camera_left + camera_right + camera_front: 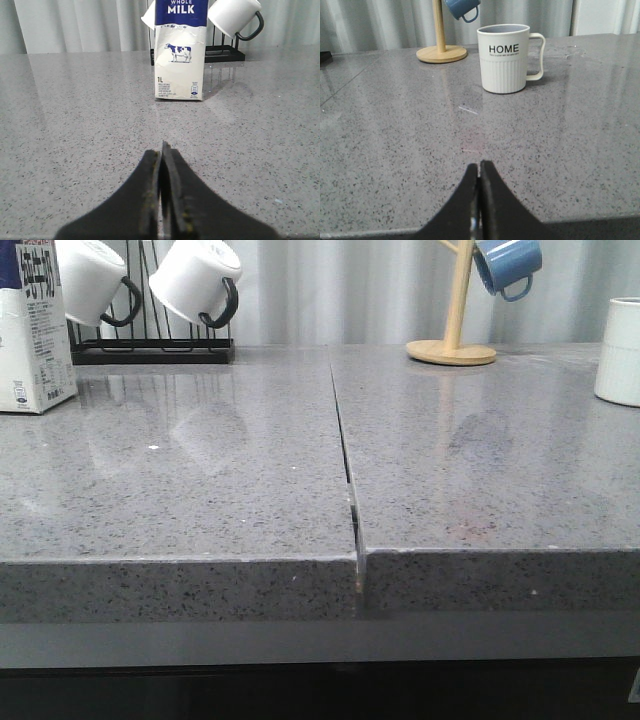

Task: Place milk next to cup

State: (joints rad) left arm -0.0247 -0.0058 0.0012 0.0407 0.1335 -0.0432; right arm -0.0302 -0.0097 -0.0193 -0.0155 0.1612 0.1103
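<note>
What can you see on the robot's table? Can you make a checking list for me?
Surface: grey speckled stone counter, two slabs with a seam down the middle.
Job's things: tall white milk carton with dark blue top upright at far left; white ribbed HOME mug upright at far right, far apart.
Clutter: white mugs with black handles on black wire rack; blue mug on wooden mug tree.
Grippers: left gripper shut, empty; right gripper shut, empty.
Cables: nothing seen.
Surroundings: pale curtain behind.

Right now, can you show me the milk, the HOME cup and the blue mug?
milk [180, 55], left wrist view, on the cow picture.
HOME cup [504, 65], right wrist view, on its ribbed side.
blue mug [508, 262], front view, on its body.
</note>
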